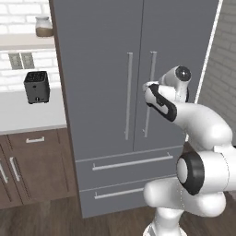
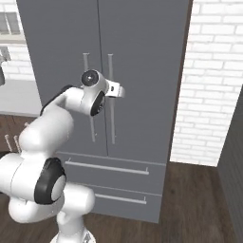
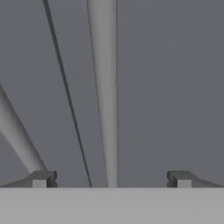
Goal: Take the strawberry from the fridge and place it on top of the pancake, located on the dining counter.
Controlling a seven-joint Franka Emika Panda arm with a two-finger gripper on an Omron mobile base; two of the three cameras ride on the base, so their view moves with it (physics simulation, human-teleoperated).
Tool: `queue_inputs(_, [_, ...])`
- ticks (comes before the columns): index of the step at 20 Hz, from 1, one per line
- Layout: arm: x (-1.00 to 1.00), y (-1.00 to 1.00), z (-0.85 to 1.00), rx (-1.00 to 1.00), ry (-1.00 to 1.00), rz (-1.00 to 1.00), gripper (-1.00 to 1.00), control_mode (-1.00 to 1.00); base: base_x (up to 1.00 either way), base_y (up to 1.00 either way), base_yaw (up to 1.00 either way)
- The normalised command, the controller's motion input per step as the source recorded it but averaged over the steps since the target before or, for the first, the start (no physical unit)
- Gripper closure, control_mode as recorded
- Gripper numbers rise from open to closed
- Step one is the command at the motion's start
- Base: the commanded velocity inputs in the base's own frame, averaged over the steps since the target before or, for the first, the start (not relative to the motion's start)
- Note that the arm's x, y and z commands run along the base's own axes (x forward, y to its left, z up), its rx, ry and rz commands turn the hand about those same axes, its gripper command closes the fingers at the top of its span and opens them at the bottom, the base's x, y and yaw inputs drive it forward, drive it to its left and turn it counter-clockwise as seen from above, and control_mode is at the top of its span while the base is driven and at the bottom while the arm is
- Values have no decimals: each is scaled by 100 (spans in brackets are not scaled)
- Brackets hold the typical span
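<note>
Straight ahead of the robot stands the fridge (image 1: 106,92), tall, flat and grey, both doors closed, two drawers beneath. Its right door's thin silver handle (image 3: 105,87) runs between the spread, empty fingertips of the tool (image 3: 111,179).

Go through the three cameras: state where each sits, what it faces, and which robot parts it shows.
Left base view: behind the arm's left, facing the tall grey two-door fridge and black toaster; white arm lower right.
Right base view: behind its right, facing the fridge beside a white brick wall; arm lower left.
Hand view: looks along the open gripper at the right door's silver bar handle.
Both base views share fridge and arm.
</note>
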Motion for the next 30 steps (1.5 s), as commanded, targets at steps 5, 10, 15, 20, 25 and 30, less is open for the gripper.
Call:
queue_inputs(5, [52,-4,-2,0,0,-4,-100,-100,0,0,0])
queue_inputs(10, [48,0,-13,0,-7,-1,-100,-100,0,0,0])
queue_inputs(15, [56,0,-2,0,-2,0,-100,-100,0,0,0])
queue_inputs(20, [50,-1,0,0,-1,0,-100,-100,0,0,0])
queue_inputs(25, [47,-9,0,0,-1,1,100,-100,0,0,0])
queue_inputs(30, [4,-20,0,0,0,2,100,-100,0,0,0])
